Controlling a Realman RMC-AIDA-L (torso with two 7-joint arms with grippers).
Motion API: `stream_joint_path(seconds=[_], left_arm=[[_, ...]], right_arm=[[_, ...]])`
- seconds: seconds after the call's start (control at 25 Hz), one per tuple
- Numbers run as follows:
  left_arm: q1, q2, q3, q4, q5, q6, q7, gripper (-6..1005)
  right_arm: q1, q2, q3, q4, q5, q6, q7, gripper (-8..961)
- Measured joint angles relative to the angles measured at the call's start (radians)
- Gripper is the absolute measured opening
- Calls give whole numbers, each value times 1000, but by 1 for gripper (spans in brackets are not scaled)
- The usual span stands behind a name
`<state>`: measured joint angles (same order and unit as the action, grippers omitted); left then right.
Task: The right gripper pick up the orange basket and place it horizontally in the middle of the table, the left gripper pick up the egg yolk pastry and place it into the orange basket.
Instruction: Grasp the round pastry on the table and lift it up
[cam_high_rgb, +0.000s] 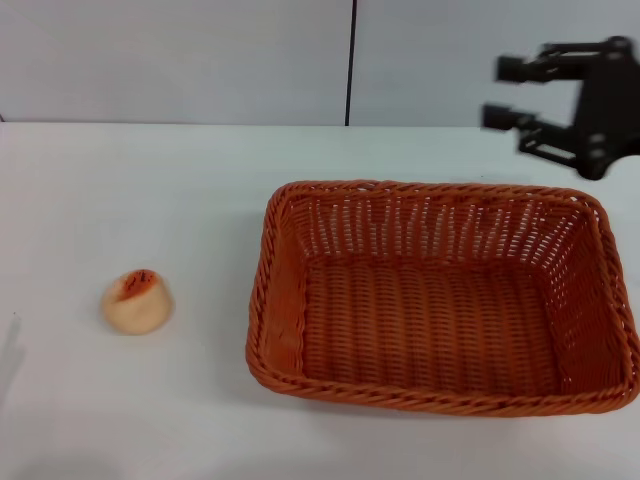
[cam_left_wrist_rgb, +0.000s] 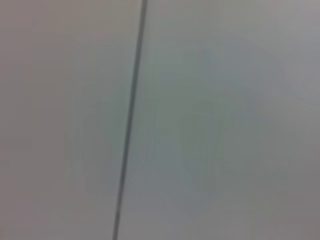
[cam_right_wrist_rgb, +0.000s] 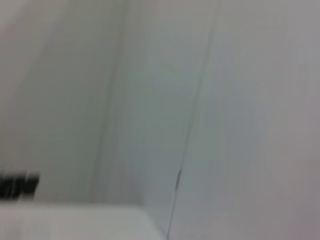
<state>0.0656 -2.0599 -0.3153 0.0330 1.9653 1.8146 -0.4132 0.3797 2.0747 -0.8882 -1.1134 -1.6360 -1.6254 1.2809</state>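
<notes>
Right tool (cam_high_rgb: 508, 93) up in the upper right of the head view, raised above the far edge of the tabletop (cam_high_rgb: 150, 200), in front of the pale wall (cam_high_rgb: 180, 60). Two black fingers (cam_high_rgb: 520, 69) pointing toward the left of the frame, spread well apart, nothing between them. Clear of the basket, hanging above and just behind its far right corner.

Orange basket (cam_high_rgb: 440, 300) filling the right and centre of the head view, resting flat on the tabletop with its long side across the frame, open side up. Braided rim all round, slatted sloping walls, inside bare.

Pastry (cam_high_rgb: 137, 301) in the lower left of the head view, sitting on the tabletop well apart from the basket's left rim. Round, pale beige, with an orange-red patch on top.

Left tool not seen in any view. Left wrist view only a plain grey surface crossed by a thin dark seam (cam_left_wrist_rgb: 131, 120). Right wrist view likewise blurred grey wall with a faint seam, a strip of white tabletop along the bottom edge, and a small dark shape at the lower left, too blurred to identify.
</notes>
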Motion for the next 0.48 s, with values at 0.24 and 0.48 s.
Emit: stream_joint_path(seconds=[0.24,0.48], left_arm=[[-43,0,75,142,0,10,-112,799],[-84,0,137,272,11,5,-216,799]], right_arm=[[-146,1,3,152,267,-9,-26,423],[-202,0,55,385,447,-77,-151,424]])
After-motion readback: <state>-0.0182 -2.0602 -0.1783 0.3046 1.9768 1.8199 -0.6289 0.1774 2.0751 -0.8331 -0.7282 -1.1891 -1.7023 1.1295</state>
